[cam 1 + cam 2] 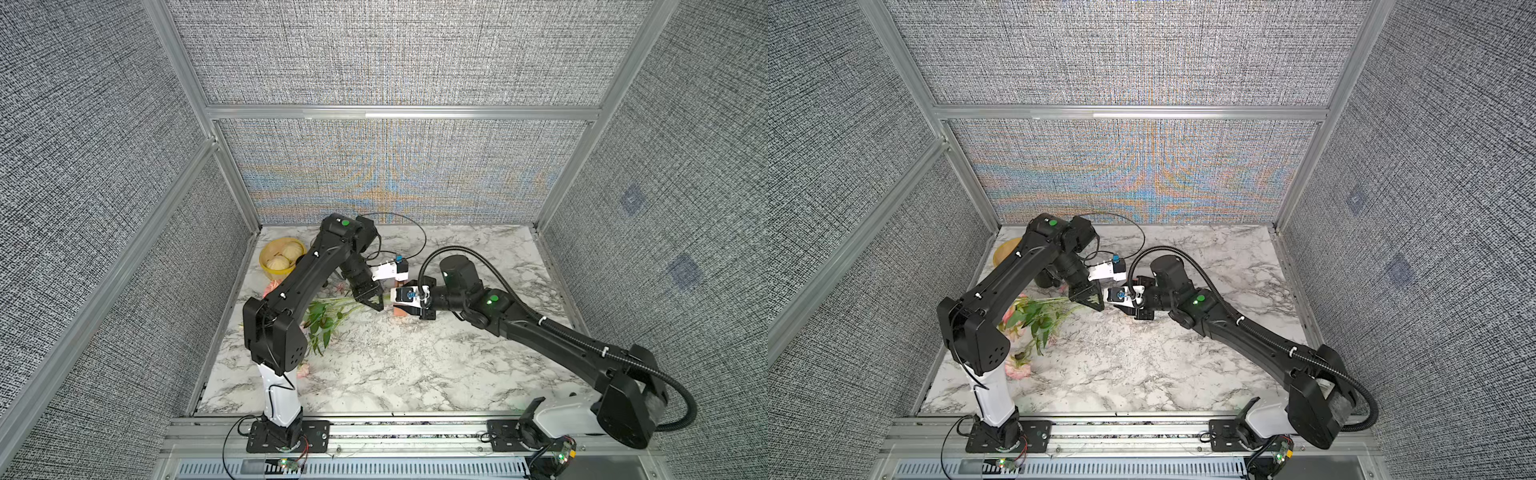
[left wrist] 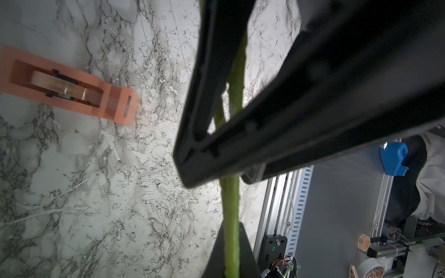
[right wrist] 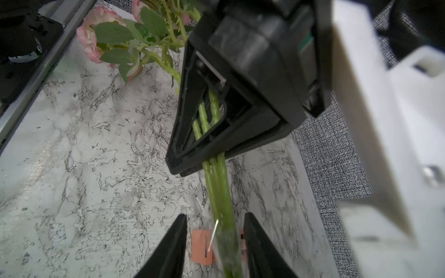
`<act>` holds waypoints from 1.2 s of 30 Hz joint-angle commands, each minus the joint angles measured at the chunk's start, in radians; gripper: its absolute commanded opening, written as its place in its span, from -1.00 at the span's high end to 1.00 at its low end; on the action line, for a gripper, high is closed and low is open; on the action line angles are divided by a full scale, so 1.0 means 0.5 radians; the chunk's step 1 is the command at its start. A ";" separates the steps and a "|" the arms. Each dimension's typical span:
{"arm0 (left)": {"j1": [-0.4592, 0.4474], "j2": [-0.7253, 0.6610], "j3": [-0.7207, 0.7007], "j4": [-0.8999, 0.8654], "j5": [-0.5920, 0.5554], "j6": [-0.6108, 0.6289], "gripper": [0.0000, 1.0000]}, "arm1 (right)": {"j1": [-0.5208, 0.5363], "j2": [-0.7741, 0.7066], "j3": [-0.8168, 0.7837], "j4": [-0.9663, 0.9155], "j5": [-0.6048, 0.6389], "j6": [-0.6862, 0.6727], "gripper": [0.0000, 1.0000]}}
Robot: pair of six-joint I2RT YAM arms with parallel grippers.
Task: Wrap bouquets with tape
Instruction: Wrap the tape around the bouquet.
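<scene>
Left gripper point(image 1: 370, 300): jaws closed tight on the bunched green stems. The stem ends stick out past the jaws toward the right gripper.
Right gripper point(image 3: 216, 240): jaws apart, one on each side of the stem ends, with gaps showing between the jaws and the stems. They grip nothing that can be seen.
Bouquet point(image 1: 1038, 313): held by its stems near the middle of the worktop. Its leaves and pink flowers trail toward the left arm's side, and some pink flowers lie on the worktop close to that arm's lower link.
Stems point(image 3: 218, 190): several thin green ones side by side, running straight from the left jaws into the gap of the right jaws.
Tape dispenser point(image 2: 72, 84): orange-salmon, lying flat on the worktop with a roll of clear tape point(image 2: 68, 86) in its slot. In the right wrist view its cutter end shows below the stem ends, between the right jaws. It does not touch the stems. In a top view only slivers point(image 1: 399, 311) show under the right wrist camera.
Clear film point(image 3: 227, 243): a shiny see-through strip over the stem ends. Whether it sticks to them cannot be told.
Bowl point(image 1: 274, 275): yellow, at the far left corner behind the left arm, holding two pale round things point(image 1: 279, 262). It is well apart from the dispenser.
Worktop point(image 1: 415, 374): white marble pattern with grey veins.
</scene>
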 commanded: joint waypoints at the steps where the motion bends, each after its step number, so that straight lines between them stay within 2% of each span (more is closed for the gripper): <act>1: -0.001 0.005 0.019 -0.054 0.054 0.016 1.00 | 0.013 0.018 0.015 -0.080 0.109 -0.016 0.16; 7: 0.001 0.016 0.017 -0.051 0.049 0.011 1.00 | 0.013 0.008 -0.015 -0.023 0.102 0.038 0.40; 15: -0.001 0.010 0.003 -0.049 0.039 0.008 1.00 | 0.010 0.024 0.006 -0.060 0.141 0.057 0.99; 22: -0.001 0.008 -0.026 -0.030 0.032 0.011 1.00 | 0.010 0.011 0.014 -0.112 0.150 0.056 1.00; 23: 0.000 0.011 -0.029 -0.029 0.033 0.012 1.00 | 0.010 0.000 0.008 -0.115 0.153 0.061 0.79; 24: -0.001 0.013 -0.035 -0.030 0.030 0.011 1.00 | 0.010 -0.019 -0.001 -0.125 0.154 0.061 0.40; 25: -0.001 0.017 -0.033 -0.029 0.030 0.011 1.00 | 0.010 -0.036 -0.012 -0.144 0.160 0.048 0.10; 26: 0.000 0.020 -0.034 -0.033 0.030 0.008 1.00 | 0.010 -0.056 -0.020 -0.151 0.177 0.044 -0.04; 30: -0.001 0.023 -0.040 -0.032 0.035 0.011 1.00 | 0.007 -0.136 -0.061 -0.180 0.235 0.017 -0.24; 36: -0.001 0.032 -0.041 -0.030 0.037 0.014 1.00 | 0.000 -0.218 -0.071 -0.184 0.202 0.016 -0.31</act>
